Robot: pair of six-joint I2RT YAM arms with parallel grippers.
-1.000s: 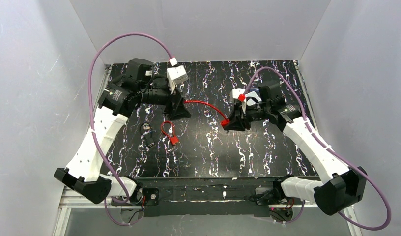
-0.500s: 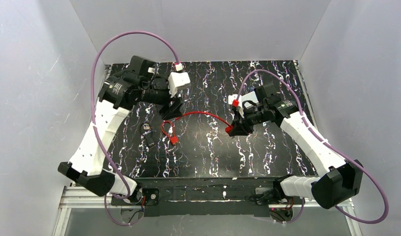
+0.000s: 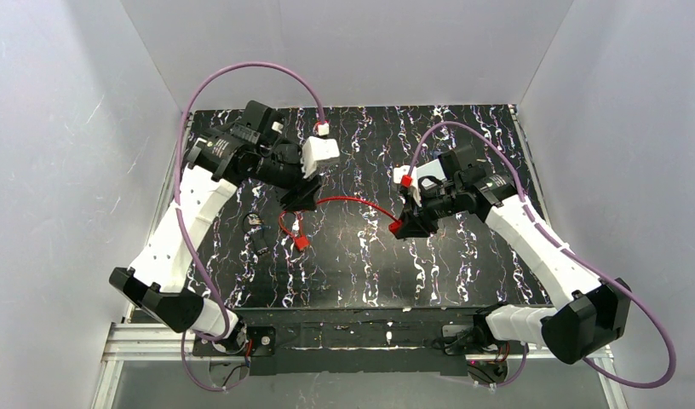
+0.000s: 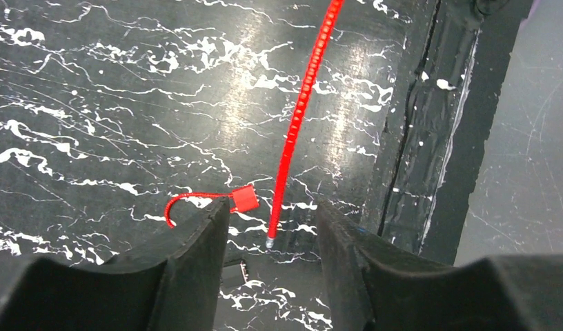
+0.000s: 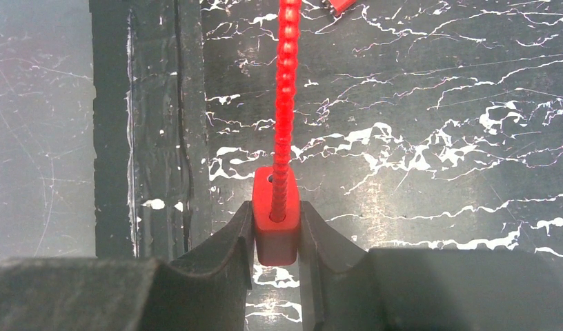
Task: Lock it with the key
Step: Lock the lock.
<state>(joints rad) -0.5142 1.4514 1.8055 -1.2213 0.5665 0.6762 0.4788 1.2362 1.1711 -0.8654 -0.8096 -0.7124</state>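
Note:
My right gripper (image 3: 406, 223) (image 5: 277, 214) is shut on a red lock body (image 5: 274, 196) (image 3: 397, 227), held just above the table. A red beaded cable (image 3: 353, 203) (image 5: 285, 83) runs from that body leftward to my left gripper (image 3: 300, 198) (image 4: 272, 214). The left fingers (image 4: 196, 241) stand apart. The cable's (image 4: 303, 110) free metal tip (image 4: 270, 243) hangs between them, touching neither. Two small dark pieces (image 3: 253, 220) (image 3: 264, 248) lie at the left; whether either is the key I cannot tell.
A second red cable seal (image 3: 298, 235) (image 4: 243, 200) lies looped on the black marbled table (image 3: 463, 256), just below the left gripper. White walls close in the left, back and right sides. The table's dark taped edge (image 4: 417, 172) shows in both wrist views.
The left arm has moved right and a little to the front, and its fingers have narrowed around the cable tip. The cable stayed bowed. The right gripper shifted slightly, still holding the lock body.

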